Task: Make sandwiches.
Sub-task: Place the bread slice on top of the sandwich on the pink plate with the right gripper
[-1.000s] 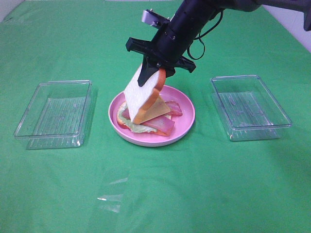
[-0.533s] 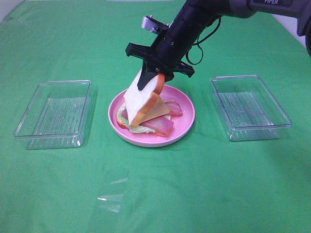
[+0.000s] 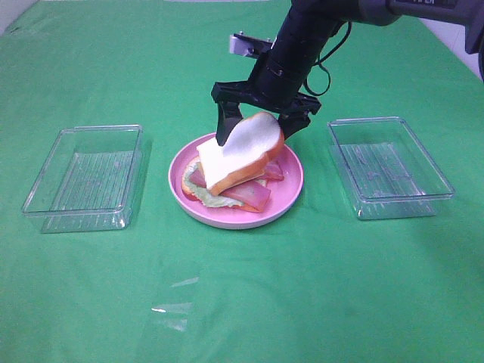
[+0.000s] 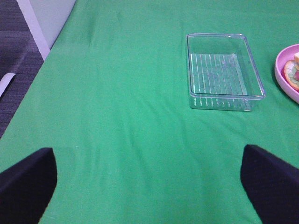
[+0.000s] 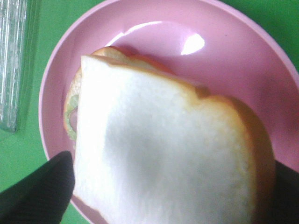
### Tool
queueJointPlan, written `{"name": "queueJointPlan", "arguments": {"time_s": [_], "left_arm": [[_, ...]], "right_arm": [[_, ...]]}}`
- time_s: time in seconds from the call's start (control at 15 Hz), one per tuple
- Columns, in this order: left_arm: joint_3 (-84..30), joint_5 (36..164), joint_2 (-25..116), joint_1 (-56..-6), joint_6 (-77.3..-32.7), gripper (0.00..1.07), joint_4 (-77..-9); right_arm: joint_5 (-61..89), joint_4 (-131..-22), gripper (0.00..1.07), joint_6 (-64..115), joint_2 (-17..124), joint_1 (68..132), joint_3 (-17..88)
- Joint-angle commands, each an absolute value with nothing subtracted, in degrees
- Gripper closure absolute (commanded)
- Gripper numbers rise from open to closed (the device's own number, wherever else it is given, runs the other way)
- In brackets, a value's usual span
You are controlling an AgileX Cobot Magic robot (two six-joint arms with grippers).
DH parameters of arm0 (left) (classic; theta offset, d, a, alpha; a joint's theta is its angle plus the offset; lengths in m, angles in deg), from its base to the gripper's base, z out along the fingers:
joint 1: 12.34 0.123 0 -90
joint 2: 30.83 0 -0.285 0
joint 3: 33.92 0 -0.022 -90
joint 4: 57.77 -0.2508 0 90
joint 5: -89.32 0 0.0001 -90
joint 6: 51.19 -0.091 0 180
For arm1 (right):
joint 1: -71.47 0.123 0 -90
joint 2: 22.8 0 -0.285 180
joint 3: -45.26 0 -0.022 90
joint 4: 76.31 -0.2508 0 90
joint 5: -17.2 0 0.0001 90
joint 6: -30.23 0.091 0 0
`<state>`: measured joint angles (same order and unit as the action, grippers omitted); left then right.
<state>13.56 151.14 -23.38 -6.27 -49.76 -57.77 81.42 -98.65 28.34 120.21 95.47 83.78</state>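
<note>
On the round pink plate (image 3: 291, 193) lies a stack with a pale green lettuce leaf (image 3: 215, 200) and pink-red bacon strips (image 3: 253, 197). A white bread slice (image 3: 238, 147) with orange-brown crust rests tilted on top of it. My right gripper (image 3: 257, 134) hangs just over the plate, open, its fingers spread on either side of the slice's raised end. In the right wrist view the bread slice (image 5: 163, 154) fills the space between the fingers above the plate (image 5: 224, 60). My left gripper (image 4: 149, 186) is open over bare green cloth with nothing between its fingers.
One empty clear plastic tray (image 3: 87, 178) stands left of the plate and another (image 3: 389, 166) right of it. Green cloth covers the table. The left wrist view shows one tray (image 4: 224, 70) and the plate's edge (image 4: 285, 70). A white wall panel and dark floor lie past the table's edge.
My right gripper opened wide and shifted slightly right. The bread slice, held steeply on edge before, has dropped to lean flatter on the stack. The left arm has not moved.
</note>
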Motion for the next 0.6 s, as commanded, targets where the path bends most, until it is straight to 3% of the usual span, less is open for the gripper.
{"name": "queueJointPlan", "arguments": {"time_s": [0.07,0.6], "left_arm": [[13.68,150.85,-24.19,-6.09,-49.88,0.07,-57.77],[13.68,150.85,-24.19,-6.09,-49.88,0.07,-57.77]], "right_arm": [[83.43,-95.62,0.11,27.02,116.88,95.53,84.18],[92.54,-79.69,0.11,27.25,101.58,95.53,84.18]]}}
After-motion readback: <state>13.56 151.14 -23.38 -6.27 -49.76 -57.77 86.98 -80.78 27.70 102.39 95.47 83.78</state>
